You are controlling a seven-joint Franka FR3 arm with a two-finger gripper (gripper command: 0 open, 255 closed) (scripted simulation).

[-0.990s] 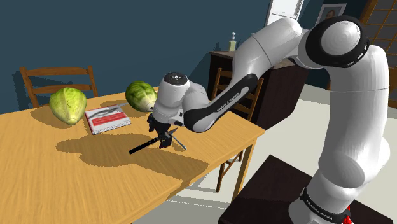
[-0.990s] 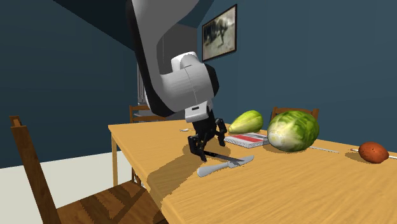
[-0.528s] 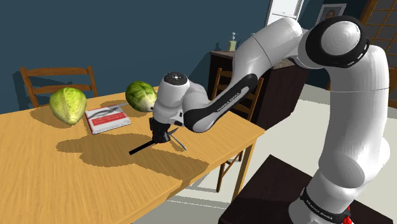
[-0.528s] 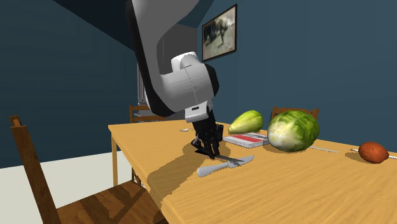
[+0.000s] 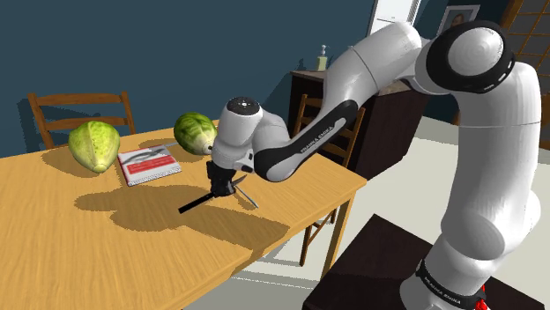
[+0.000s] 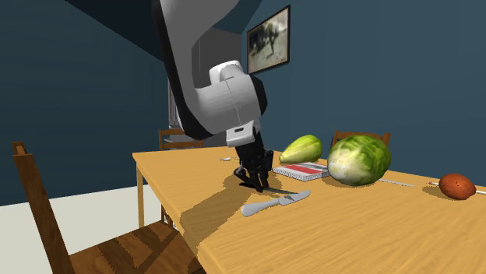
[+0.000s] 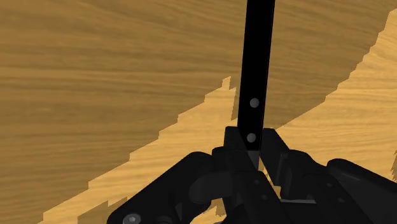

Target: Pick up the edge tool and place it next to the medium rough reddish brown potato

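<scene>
We saw the two black fingers (image 7: pixel 233 144) drawn tight on the knife (image 7: pixel 257 57). They clasped its black riveted handle near one end, and the rest of the handle ran away from the gripper (image 7: pixel 253 151) over the wooden table (image 5: pixel 70 255). We could not tell whether the knife was clear of the wood.

In the shoulder view the gripper sat at mid-frame, with the handle pointing to the lower left and a separate silver knife to the lower right. It was near the table's right-hand edge, beyond which a chair (image 5: pixel 305 110) stood. Bare tabletop spread across the lower left.

At the upper left a red-and-white book (image 5: pixel 148 165) lay between a pale green cabbage (image 5: pixel 93 145) and a darker green cabbage (image 5: pixel 195 132). In the second exterior view the reddish brown potato (image 6: pixel 457 186) lay at the far right of the frame, past the cabbages and well apart from the gripper. In the shoulder view's upper middle a dark cabinet (image 5: pixel 388 114) carried a small bottle (image 5: pixel 323 59) on top.
</scene>
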